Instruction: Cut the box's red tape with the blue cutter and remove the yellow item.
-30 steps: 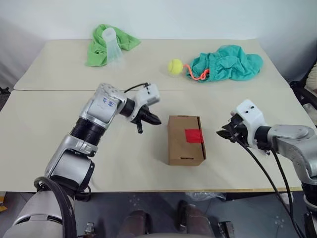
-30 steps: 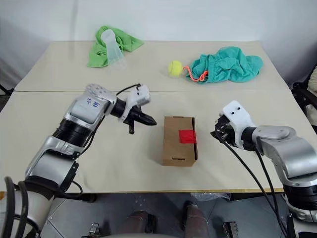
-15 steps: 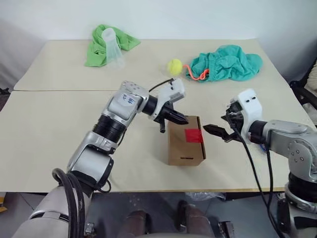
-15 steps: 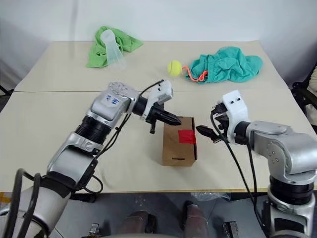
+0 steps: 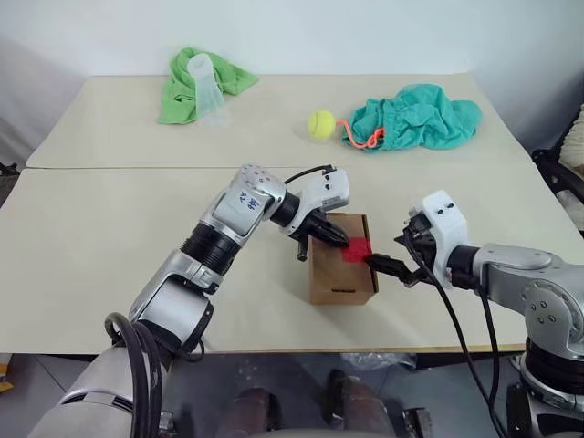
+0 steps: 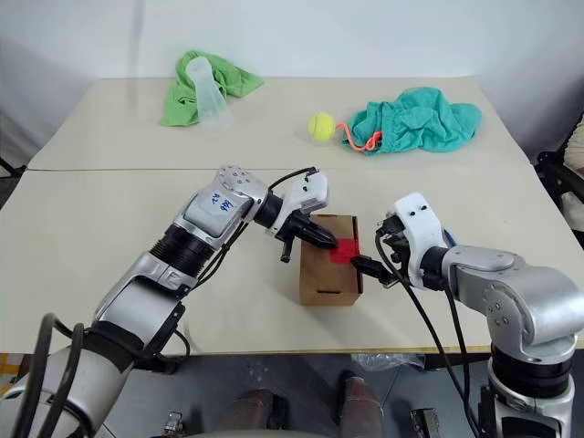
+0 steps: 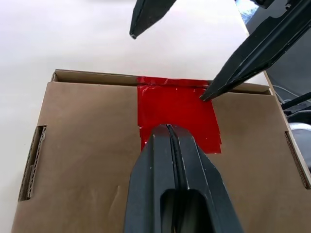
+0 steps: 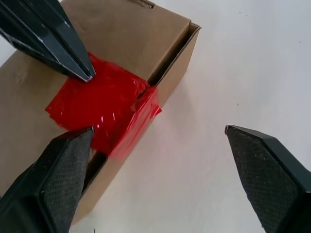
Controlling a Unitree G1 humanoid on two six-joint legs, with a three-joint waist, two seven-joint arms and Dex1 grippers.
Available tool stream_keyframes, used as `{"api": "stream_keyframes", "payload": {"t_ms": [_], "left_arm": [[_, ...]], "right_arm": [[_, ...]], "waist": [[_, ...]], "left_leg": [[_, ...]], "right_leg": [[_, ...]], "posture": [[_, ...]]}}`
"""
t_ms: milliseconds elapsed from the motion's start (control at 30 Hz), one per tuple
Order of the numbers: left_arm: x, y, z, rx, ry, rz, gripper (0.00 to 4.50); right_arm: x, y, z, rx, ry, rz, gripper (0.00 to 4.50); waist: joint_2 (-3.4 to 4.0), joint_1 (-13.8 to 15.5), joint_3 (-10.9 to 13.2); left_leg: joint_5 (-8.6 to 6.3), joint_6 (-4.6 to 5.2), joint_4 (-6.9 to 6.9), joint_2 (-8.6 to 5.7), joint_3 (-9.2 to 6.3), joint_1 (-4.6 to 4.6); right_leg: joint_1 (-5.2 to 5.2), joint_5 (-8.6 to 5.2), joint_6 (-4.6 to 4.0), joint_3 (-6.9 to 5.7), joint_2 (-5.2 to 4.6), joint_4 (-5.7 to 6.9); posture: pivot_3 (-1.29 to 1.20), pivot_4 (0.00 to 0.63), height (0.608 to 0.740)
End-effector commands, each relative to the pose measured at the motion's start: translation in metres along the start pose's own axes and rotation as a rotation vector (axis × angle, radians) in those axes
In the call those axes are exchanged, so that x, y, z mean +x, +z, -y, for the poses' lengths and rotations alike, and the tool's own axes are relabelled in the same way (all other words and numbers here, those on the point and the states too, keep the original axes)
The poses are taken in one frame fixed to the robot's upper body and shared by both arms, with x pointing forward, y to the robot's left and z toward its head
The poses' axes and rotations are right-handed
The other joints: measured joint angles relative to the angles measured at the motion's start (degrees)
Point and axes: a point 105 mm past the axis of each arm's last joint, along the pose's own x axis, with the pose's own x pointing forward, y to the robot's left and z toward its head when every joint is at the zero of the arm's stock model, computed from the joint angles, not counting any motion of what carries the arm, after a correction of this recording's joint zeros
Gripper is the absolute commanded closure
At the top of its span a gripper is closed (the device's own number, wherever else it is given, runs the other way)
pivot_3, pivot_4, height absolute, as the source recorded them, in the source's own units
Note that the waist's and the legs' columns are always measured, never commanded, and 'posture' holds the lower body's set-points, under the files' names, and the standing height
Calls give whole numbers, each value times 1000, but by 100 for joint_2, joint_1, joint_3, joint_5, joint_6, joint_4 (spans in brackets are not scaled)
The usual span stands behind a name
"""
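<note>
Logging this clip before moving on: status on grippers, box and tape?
Left gripper shut, tip on the red tape. Right gripper open, one finger at the tape's edge. Box closed, tape cut. Nothing in the way.

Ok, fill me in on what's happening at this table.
Both arms are working over the box at the table's near edge. The left gripper is shut, its tip on the red tape on top. The right gripper is open, one finger by the tape where it folds over the box's edge, the other out over the table. The tape looks crumpled.
</note>
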Motion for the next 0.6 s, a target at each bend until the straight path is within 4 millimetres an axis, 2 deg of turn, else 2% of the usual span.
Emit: {"api": "stream_keyframes", "payload": {"t_ms": [33,233,600], "left_arm": [[2,-21,4,-35,-9,-74,4500],[2,-25,9,-38,-27,-86,4500],[2,-26,11,-52,-27,-86,4500]], "right_arm": [[-5,-15,7,11,-30,-60,15],[-11,-25,19,9,-58,-94,15],[-10,-51,18,-3,-31,-165,15]], "waist": [[-4,3,-4],[-32,8,-28],[-33,17,-28]], "left_leg": [[0,1,0,0,0,1],[-4,12,0,-2,-3,4],[-4,13,0,-2,-6,-1]], "right_leg": [[2,0,0,0,-1,0],[8,0,0,0,-9,-3],[7,0,0,-4,-9,-7]], "posture": [[0,150,740],[0,150,740],[0,150,740]]}}
